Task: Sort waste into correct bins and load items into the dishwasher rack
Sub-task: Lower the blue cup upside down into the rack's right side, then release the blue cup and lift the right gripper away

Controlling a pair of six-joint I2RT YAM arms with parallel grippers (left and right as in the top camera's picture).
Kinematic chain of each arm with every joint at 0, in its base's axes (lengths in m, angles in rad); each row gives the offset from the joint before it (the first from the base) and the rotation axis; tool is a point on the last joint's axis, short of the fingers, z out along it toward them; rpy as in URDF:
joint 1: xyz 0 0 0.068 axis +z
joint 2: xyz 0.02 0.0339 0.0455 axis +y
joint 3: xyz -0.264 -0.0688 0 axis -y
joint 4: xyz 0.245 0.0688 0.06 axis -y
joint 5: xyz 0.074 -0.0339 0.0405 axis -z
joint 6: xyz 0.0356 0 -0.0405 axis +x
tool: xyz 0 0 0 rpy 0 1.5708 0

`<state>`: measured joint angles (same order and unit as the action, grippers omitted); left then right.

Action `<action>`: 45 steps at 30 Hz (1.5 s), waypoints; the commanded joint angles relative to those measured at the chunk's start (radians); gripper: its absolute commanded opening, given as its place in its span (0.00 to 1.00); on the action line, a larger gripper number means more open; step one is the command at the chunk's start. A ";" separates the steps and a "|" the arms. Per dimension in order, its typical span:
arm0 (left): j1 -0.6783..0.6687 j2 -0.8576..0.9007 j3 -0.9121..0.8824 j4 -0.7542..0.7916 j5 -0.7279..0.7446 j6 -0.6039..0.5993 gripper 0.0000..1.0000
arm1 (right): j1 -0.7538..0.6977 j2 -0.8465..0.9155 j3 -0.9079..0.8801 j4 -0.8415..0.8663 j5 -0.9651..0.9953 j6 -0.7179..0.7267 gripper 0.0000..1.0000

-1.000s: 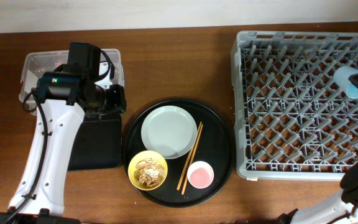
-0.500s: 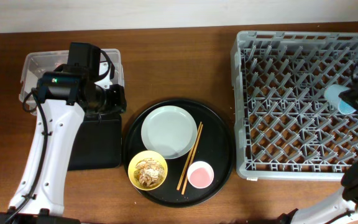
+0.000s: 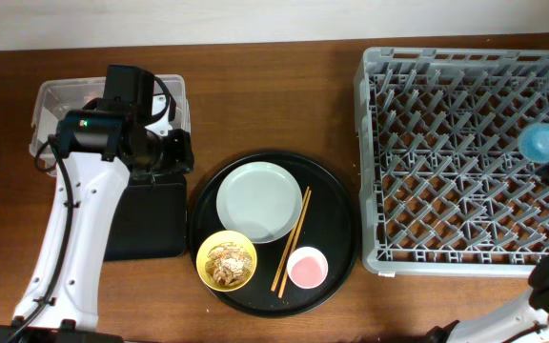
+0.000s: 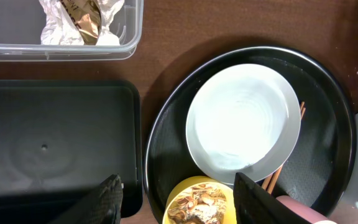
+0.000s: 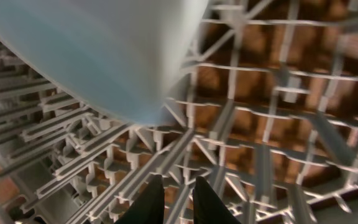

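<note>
The grey rack [image 3: 446, 162] stands at the right. The blue cup [image 3: 539, 142] is over its right side; in the right wrist view the cup [image 5: 98, 56] is up left of my right gripper [image 5: 179, 190], whose fingers are almost together with nothing between them. My left gripper [image 4: 182, 199] is open above the black rectangular tray; the yellow bowl [image 3: 226, 259] holds tan food scraps [image 4: 199, 208]. The plate [image 3: 259, 202], chopsticks [image 3: 292, 240] and pink cup [image 3: 307, 268] lie on the round black tray [image 3: 339, 205]. White tissue [image 4: 55, 25] and the brown-gold wrapper [image 4: 84, 14] lie in the clear tub [image 3: 55, 95].
The shallow black rectangular tray [image 3: 146, 224] lies in front of the clear tub, left of the round tray, partly under my left arm. Bare wood table shows between the round tray and the rack.
The blue cup and my right gripper shifted toward the front along the rack's right edge. The left arm has not moved.
</note>
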<state>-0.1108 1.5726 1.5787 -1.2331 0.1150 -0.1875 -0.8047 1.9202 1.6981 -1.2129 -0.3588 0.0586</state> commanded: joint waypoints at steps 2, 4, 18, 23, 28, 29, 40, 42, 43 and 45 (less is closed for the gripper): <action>0.002 -0.004 0.008 0.002 -0.007 0.001 0.56 | -0.021 0.005 -0.009 -0.011 0.023 0.026 0.19; 0.002 -0.004 0.008 0.002 -0.007 0.001 0.56 | -0.021 0.005 -0.008 -0.014 -0.021 0.024 0.19; 0.002 -0.004 0.008 0.003 -0.007 0.001 0.57 | -0.015 -0.032 0.120 0.194 -0.103 0.000 0.38; 0.002 -0.004 0.008 0.006 -0.007 0.001 0.57 | 0.039 -0.032 0.120 0.309 -0.037 0.029 0.34; 0.002 -0.004 0.008 0.006 -0.007 0.001 0.57 | 0.126 -0.022 0.120 0.349 0.202 0.029 0.27; 0.002 -0.004 0.008 0.006 -0.007 0.001 0.57 | 0.140 -0.013 0.120 0.343 0.237 0.029 0.27; 0.002 -0.004 0.008 0.006 -0.007 0.001 0.57 | 0.150 0.018 0.103 0.256 0.267 0.029 0.26; 0.002 -0.004 0.008 0.005 -0.007 0.001 0.57 | 0.150 0.018 0.099 0.210 0.286 0.029 0.26; 0.002 -0.004 0.008 0.005 -0.007 0.001 0.57 | 0.150 0.018 0.098 0.197 0.293 0.029 0.26; 0.002 -0.004 0.008 0.005 -0.007 0.001 0.57 | 0.150 0.018 0.098 0.172 0.292 0.029 0.26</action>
<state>-0.1104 1.5726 1.5787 -1.2297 0.1150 -0.1875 -0.6544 1.9274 1.7996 -1.0172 -0.0826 0.0822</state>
